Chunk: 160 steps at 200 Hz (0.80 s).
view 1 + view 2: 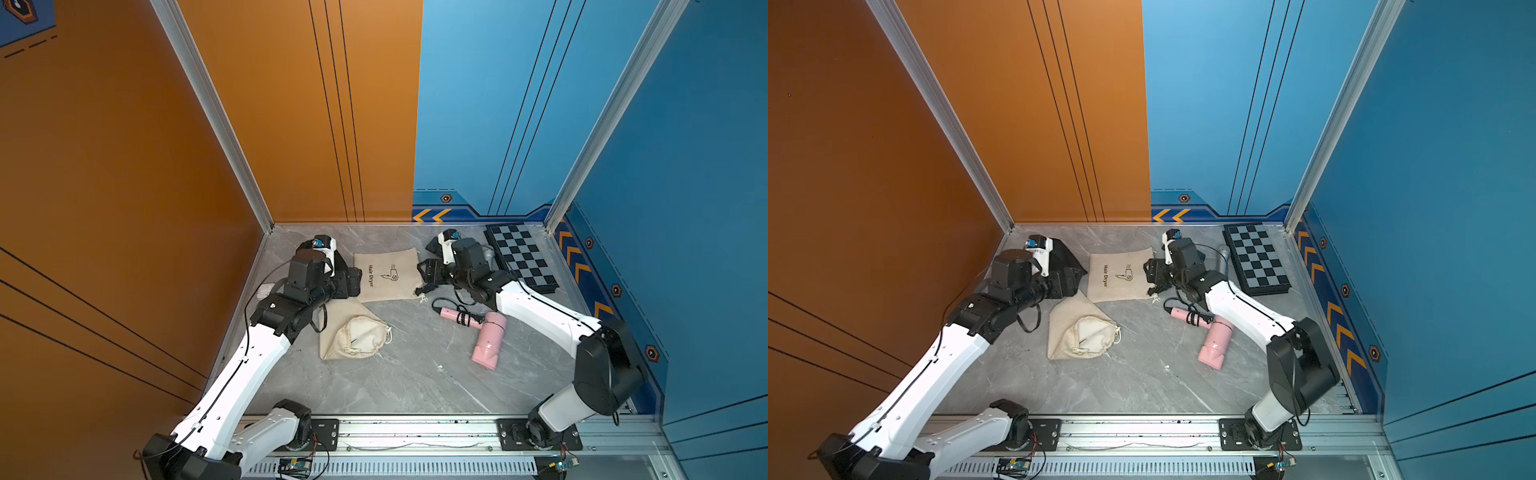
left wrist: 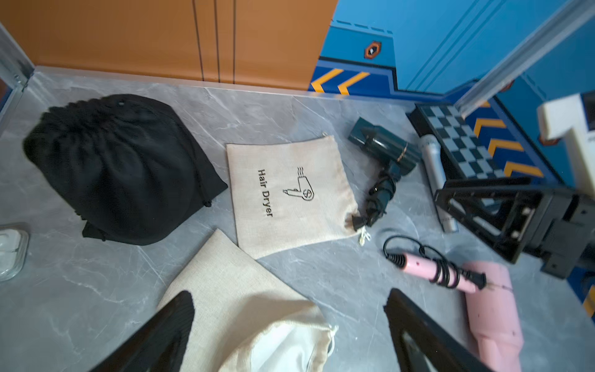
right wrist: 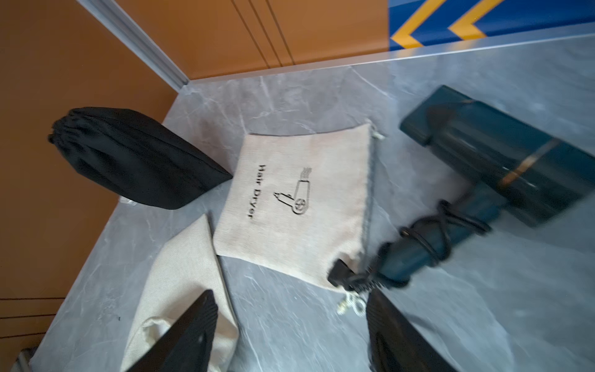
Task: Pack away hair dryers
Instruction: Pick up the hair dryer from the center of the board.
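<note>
A pink hair dryer (image 1: 486,334) (image 2: 489,299) lies on the grey table, black cord wound round its handle. A dark hair dryer (image 3: 502,154) (image 2: 386,148) lies near the back, its plug on a corner of the flat beige "Hair Dryer" bag (image 1: 388,274) (image 3: 296,199). An empty beige bag (image 1: 353,336) lies in front with its white lining showing in its mouth (image 2: 283,348). My left gripper (image 2: 288,293) (image 1: 1065,282) hangs open above that bag. My right gripper (image 3: 289,293) (image 1: 428,272) is open just short of the dark dryer's plug, holding nothing.
A full black drawstring bag (image 2: 116,167) (image 3: 135,157) sits at the back left. A slim grey microphone (image 2: 433,161) lies beside a folded chessboard (image 1: 521,257) at the back right. A clear container (image 2: 9,251) stands by the left wall. Walls close three sides.
</note>
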Available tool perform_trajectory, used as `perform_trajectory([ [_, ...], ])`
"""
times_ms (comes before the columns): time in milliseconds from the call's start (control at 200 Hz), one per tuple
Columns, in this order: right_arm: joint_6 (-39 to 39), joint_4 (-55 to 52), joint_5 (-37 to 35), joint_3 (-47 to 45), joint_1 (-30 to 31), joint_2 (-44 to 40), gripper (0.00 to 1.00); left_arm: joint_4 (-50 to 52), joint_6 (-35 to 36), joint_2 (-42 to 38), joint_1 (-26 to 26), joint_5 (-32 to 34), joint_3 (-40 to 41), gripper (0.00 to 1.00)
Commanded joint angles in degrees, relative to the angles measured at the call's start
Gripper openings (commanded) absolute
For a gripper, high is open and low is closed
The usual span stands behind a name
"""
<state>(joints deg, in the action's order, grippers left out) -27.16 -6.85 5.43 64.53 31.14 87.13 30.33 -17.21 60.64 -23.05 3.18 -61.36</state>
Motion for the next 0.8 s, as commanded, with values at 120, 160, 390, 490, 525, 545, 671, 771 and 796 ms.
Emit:
perform_trajectory([
  [120, -6.2, -15.3, -11.9, -10.7, -4.8, -16.3, 0.75, 6.4, 6.4, 13.5, -14.9, 10.9, -2.9, 0.94],
  [160, -6.9, -18.4, -12.9, -11.9, -6.1, -19.3, 0.76, 6.2, 5.5, 16.0, -15.8, 9.7, -4.4, 0.94],
  [390, -11.2, -31.1, -13.4, -20.3, -12.6, -30.0, 0.81, 4.3, 2.5, 26.8, -18.7, 3.6, -12.2, 0.94],
  [490, -13.1, -33.4, -12.3, -22.7, -13.9, -32.3, 0.84, 4.2, 0.5, 29.3, -18.8, 1.4, -14.5, 0.94],
  [525, -13.7, -33.9, -11.7, -23.5, -14.3, -33.0, 0.84, 4.0, -0.3, 30.0, -18.8, 0.5, -15.0, 0.94],
  [545, -14.1, -34.2, -11.3, -23.9, -14.7, -33.4, 0.85, 3.8, -0.7, 30.3, -18.8, -0.1, -15.2, 0.94],
  [671, -14.9, -34.5, -9.0, -27.2, -15.5, -35.2, 0.87, 2.4, -2.3, 31.9, -18.7, -2.9, -16.0, 0.94],
  [771, -14.4, -34.5, -8.0, -29.0, -16.0, -35.5, 0.89, 2.1, -2.6, 32.7, -18.7, -4.3, -16.4, 0.94],
  [796, -14.1, -34.4, -7.6, -29.3, -16.1, -35.4, 0.89, 2.0, -2.7, 32.8, -18.6, -4.7, -16.5, 0.94],
])
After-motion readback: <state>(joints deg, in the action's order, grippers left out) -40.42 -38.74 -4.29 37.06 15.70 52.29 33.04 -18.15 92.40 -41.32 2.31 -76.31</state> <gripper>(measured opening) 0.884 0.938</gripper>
